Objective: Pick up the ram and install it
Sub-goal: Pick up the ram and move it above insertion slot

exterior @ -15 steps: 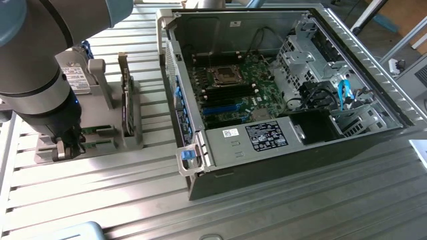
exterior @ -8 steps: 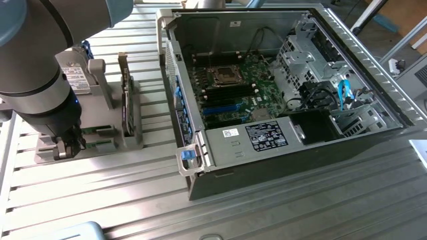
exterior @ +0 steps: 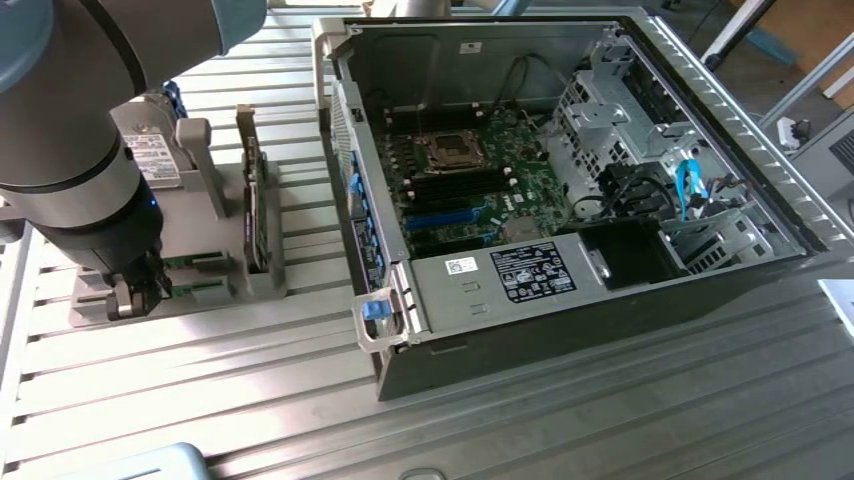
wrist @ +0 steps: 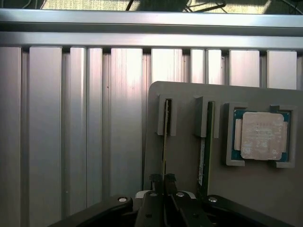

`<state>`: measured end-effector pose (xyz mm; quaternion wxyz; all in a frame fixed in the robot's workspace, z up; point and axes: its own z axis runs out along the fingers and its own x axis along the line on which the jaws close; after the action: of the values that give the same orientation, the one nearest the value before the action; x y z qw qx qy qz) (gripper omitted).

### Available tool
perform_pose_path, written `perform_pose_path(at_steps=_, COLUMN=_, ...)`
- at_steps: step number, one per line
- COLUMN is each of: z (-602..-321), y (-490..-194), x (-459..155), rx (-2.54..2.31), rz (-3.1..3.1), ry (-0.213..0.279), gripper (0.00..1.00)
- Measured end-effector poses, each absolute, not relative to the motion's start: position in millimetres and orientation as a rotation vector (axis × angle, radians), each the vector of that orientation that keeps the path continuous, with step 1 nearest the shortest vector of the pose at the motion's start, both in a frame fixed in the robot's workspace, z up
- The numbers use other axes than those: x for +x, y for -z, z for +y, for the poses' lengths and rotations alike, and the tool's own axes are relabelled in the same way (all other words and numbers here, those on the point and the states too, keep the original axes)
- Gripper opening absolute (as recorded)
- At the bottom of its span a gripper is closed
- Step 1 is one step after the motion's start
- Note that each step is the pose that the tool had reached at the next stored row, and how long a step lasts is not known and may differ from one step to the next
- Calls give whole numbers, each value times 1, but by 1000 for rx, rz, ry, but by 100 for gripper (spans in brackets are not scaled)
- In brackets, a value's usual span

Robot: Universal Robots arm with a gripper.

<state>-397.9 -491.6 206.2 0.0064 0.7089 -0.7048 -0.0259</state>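
Note:
In the wrist view two green ram sticks stand on edge in slots of a grey holder (wrist: 184,94). My gripper (wrist: 163,178) is shut on the ram (wrist: 165,137) in the slot farther from the processor, its dark fingertips pinching the thin board near its middle. The other stick (wrist: 202,146) stands free in the neighbouring slot. In the exterior view the gripper (exterior: 138,293) reaches down into the grey holder (exterior: 214,200) at the exterior view's left. The ram is still seated in its slot.
A processor chip (wrist: 260,135) lies in a recess of the holder beside the sticks. An upright expansion card (exterior: 251,200) and a silver hard drive (exterior: 154,150) stand in the holder. The open computer case (exterior: 534,290) with its motherboard (exterior: 461,185) lies to the exterior view's right on the ribbed metal table (exterior: 200,380).

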Motion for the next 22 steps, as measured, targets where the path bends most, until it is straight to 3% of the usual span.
perform_pose_path(at_steps=22, z=-492, y=-220, x=-398, rx=2218, rz=-2205, ry=81, gripper=13)
